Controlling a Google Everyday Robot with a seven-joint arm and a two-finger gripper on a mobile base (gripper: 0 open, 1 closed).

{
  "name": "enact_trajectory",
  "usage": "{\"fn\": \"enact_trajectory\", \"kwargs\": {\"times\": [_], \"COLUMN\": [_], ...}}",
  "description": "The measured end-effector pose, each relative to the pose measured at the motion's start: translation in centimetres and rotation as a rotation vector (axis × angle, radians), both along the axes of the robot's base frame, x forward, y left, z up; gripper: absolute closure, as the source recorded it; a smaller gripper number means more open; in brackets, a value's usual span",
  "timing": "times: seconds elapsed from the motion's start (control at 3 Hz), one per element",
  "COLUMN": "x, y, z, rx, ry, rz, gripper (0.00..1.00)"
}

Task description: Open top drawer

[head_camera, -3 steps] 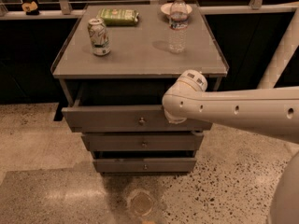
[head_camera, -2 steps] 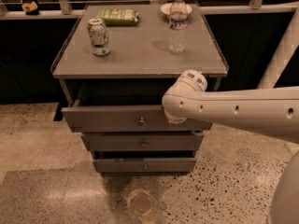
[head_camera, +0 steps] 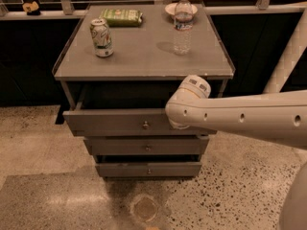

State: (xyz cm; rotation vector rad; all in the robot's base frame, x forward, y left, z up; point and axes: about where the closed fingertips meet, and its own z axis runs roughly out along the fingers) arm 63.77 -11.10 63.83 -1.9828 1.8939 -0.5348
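The grey three-drawer cabinet stands in the middle of the camera view. Its top drawer (head_camera: pixel 112 122) is pulled out a little, with a dark gap behind its front and under the cabinet top. The drawer's small brass knob (head_camera: pixel 145 125) shows at centre and nothing touches it. My white arm reaches in from the right across the drawer front. My gripper (head_camera: pixel 178 123) is at the drawer's right part, just right of the knob, mostly hidden behind the arm's wrist.
On the cabinet top (head_camera: pixel 144 61) stand a drink can (head_camera: pixel 101 37), a green packet (head_camera: pixel 121 17), a water bottle (head_camera: pixel 182 25) and a small bowl (head_camera: pixel 168 7). Two shallower drawers (head_camera: pixel 146 146) (head_camera: pixel 148 169) are below, the bottom one open a little. A white post (head_camera: pixel 288 56) rises at right.
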Motion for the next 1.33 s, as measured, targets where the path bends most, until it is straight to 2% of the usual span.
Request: {"fn": "enact_trajectory", "kwargs": {"times": [0.33,1.33], "x": [-1.2,-2.5], "y": [1.2,1.3], "z": [0.0,0.2], "rx": [0.000,0.027], "ry": [-0.025,-0.017], "rz": [0.008,0.032], "gripper": [1.00,1.00]}}
